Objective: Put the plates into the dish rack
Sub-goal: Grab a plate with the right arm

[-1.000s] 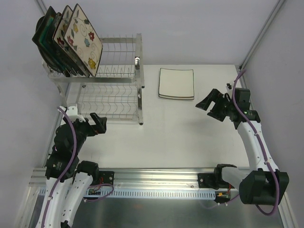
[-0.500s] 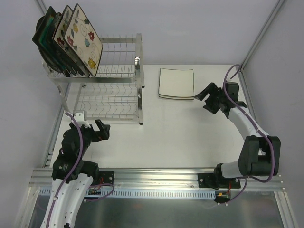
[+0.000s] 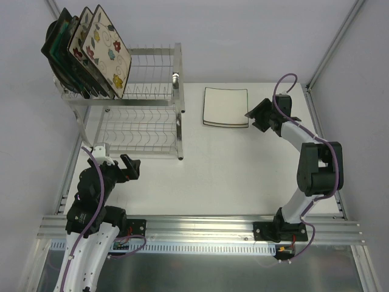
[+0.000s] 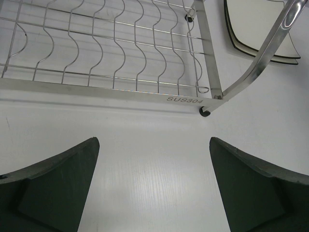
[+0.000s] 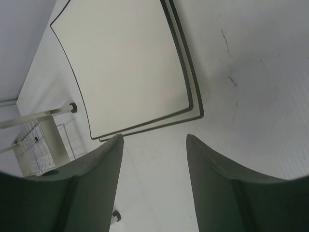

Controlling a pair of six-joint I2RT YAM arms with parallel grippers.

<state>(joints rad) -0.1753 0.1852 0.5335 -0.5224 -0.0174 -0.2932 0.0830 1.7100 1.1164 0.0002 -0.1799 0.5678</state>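
The right fingers (image 5: 96, 183) stood partly apart with nothing between them but bare counter (image 3: 243, 164); in the wrist view their tips sat just short of the near edge of the white square plate (image 3: 225, 106), not touching it. From above, these fingers were just beside that plate's 4 o'clock corner. The plate lay flat on the counter, and a second dark-lined edge showed beneath its rim. The left fingers (image 4: 53, 188) were spread wide and held nothing, hovering over bare counter, with a foot and the lower frame of the dish rack (image 3: 140, 91) just beyond them at 12 o'clock. The rack stood at 9 o'clock of the white plate, a narrow gap away from it. On the rack's upper tier, at its far 9 o'clock end, a cream flowered plate (image 3: 108, 52) stood on edge among the prongs, leaning back, with darker plates (image 3: 58, 45) packed close behind it; how many could not be told.
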